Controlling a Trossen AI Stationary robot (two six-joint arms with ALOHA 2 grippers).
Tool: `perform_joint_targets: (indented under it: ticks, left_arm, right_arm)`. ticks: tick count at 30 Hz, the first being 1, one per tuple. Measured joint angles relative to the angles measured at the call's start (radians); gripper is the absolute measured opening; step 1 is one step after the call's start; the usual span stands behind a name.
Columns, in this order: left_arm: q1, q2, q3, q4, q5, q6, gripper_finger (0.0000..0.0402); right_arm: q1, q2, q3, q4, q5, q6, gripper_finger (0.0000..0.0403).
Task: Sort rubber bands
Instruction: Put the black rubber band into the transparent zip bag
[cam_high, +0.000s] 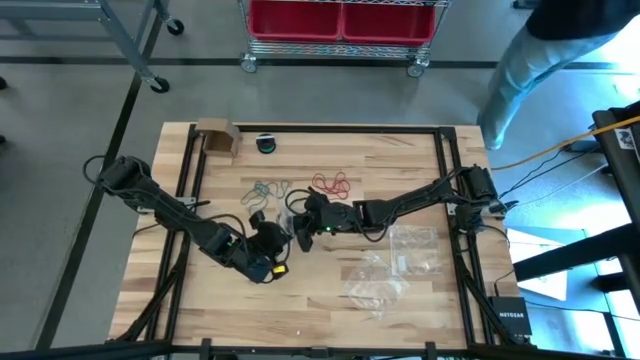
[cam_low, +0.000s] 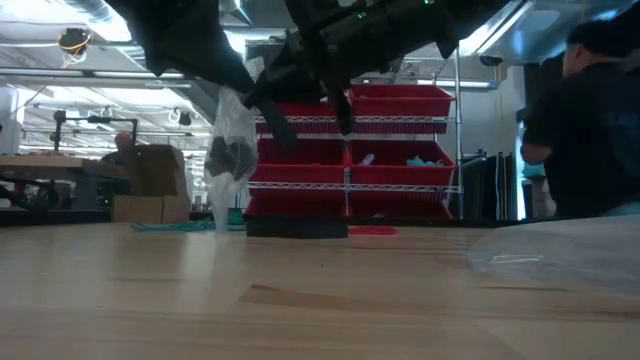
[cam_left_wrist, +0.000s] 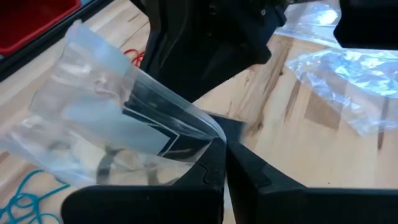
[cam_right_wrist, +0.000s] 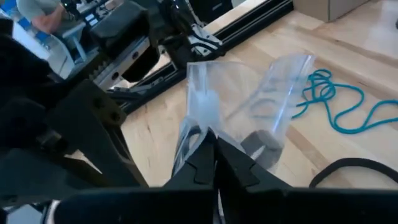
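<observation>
A clear zip bag (cam_low: 230, 150) hangs in the air between my two grippers, with a clump of black rubber bands (cam_right_wrist: 261, 148) inside it. My left gripper (cam_left_wrist: 222, 144) and my right gripper (cam_right_wrist: 214, 140) are each shut on an edge of the bag, close together over the middle of the table (cam_high: 300, 310). Teal rubber bands (cam_high: 268, 190) and red rubber bands (cam_high: 332, 183) lie in loose clusters on the wood farther back. A black cable on my right arm loops near the bag. My left gripper pinches the bag's upper edge (cam_left_wrist: 208, 127) between its two fingers. The bag spreads away from the fingertips, lifted and slack, with the black bands low inside it. My right gripper pinches another part of the bag's edge (cam_right_wrist: 202, 124) between its two fingers, slanting downward. The bag stands up and away from the fingertips, its walls apart, hanging below both arms in the low view.
Two more clear bags (cam_high: 412, 248) (cam_high: 372, 288) lie on the table's right half. A cardboard box (cam_high: 218, 136) and a small dark roll (cam_high: 265, 143) sit at the far edge. A person (cam_high: 540, 50) stands beyond the table's far right corner.
</observation>
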Motion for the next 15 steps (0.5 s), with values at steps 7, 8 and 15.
perform_joint_targets:
  ticks: [7,8,15]
  left_arm:
    - [0.007,0.000,0.000,-0.014,-0.004,0.012,0.0000]
    - [0.008,0.000,0.000,-0.014,-0.005,0.015,0.0000]
    - [0.007,0.000,0.000,-0.006,-0.032,0.017,0.0000]
  right_arm:
    - [0.000,-0.001,0.001,-0.005,0.002,0.101,0.0001]
    - [0.000,-0.001,0.001,-0.005,0.002,0.118,0.0001]
    - [0.000,-0.002,0.001,0.001,0.006,0.133,0.0046]
